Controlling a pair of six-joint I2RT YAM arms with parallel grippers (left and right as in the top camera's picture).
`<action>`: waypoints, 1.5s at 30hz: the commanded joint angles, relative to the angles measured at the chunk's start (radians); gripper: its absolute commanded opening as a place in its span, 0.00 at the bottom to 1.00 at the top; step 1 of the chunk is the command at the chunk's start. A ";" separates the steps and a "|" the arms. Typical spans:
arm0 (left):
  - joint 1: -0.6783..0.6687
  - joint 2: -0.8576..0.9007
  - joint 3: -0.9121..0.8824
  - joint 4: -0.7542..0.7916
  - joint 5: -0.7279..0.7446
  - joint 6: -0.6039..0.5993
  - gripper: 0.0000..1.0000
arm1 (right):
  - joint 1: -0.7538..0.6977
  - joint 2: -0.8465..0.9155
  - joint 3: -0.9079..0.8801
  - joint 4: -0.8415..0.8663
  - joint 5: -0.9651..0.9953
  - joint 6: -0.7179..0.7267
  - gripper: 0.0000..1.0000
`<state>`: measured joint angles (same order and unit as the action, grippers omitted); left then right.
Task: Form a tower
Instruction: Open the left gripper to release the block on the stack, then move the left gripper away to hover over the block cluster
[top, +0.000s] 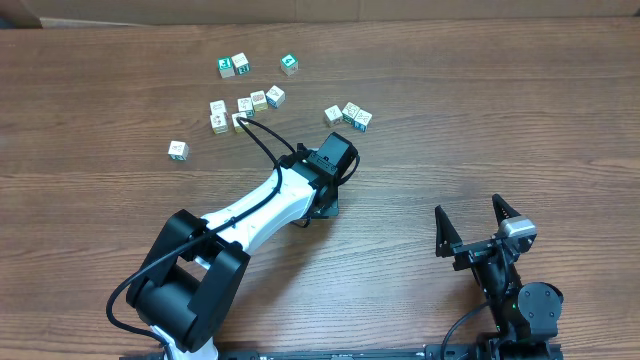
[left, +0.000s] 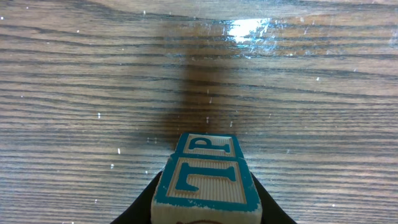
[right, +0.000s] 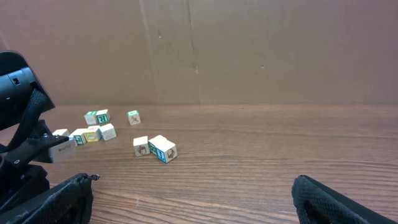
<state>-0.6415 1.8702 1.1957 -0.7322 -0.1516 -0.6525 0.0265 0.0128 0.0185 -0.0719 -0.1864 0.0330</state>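
- The tower (left: 206, 180) is showing only in the left wrist view, as two teal-framed letter faces one beyond the other. I am reading that as two cubes in a column seen end-on, though one cube with two faces cannot be ruled out.
- It is sitting between the fingers (left: 140, 208) of the left tool (left: 206, 200), which are pressing narrow against both sides of the nearer cube. Whether its base is resting on the tabletop (top: 500, 120) is hidden.
- In the overhead view the left arm is covering it, near the middle of the tabletop.
- The cubes are looking light, rigid and smooth-sided, so a flat, moderate squeeze on opposite cream sides should be holding. A stack is likely shearing if only one cube is being gripped.
- The loose cubes (top: 245, 105) are lying well apart, farther back.
- The right tool (top: 467, 205) is standing wide and holding nothing.
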 joint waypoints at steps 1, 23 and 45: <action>0.000 0.010 0.018 0.003 -0.016 -0.011 0.24 | 0.000 -0.010 -0.011 0.003 0.002 -0.004 1.00; 0.158 -0.023 0.408 -0.165 0.007 0.081 0.70 | 0.000 -0.010 -0.011 0.004 0.002 -0.004 1.00; 0.686 -0.023 0.482 -0.393 0.014 0.099 0.99 | 0.000 -0.010 -0.011 0.004 0.002 -0.004 1.00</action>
<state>0.0311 1.8641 1.6650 -1.1225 -0.1394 -0.5663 0.0269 0.0128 0.0185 -0.0719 -0.1867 0.0334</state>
